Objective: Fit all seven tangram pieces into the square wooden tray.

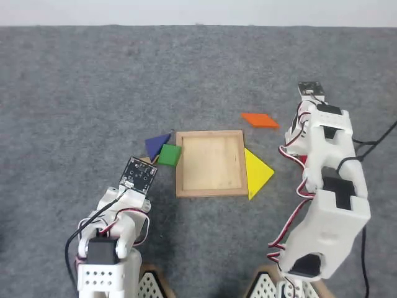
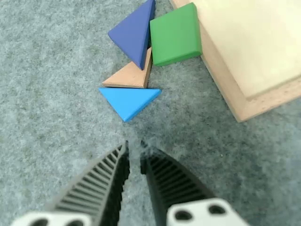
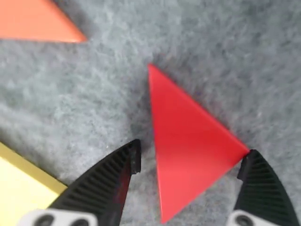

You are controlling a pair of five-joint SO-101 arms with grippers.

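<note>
Hands: right hand (image 3: 190, 159) spread wide astride red triangle (image 3: 183, 122); left hand (image 2: 134, 149) nearly pressed together, empty.

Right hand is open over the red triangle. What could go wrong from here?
1. The right hand straddles the red triangle, which lies flat on the carpet; its slanted edges may let it slip out as the hand closes.
2. The green square touches the dark blue triangle; grabbing either could shove its neighbour.
</note>
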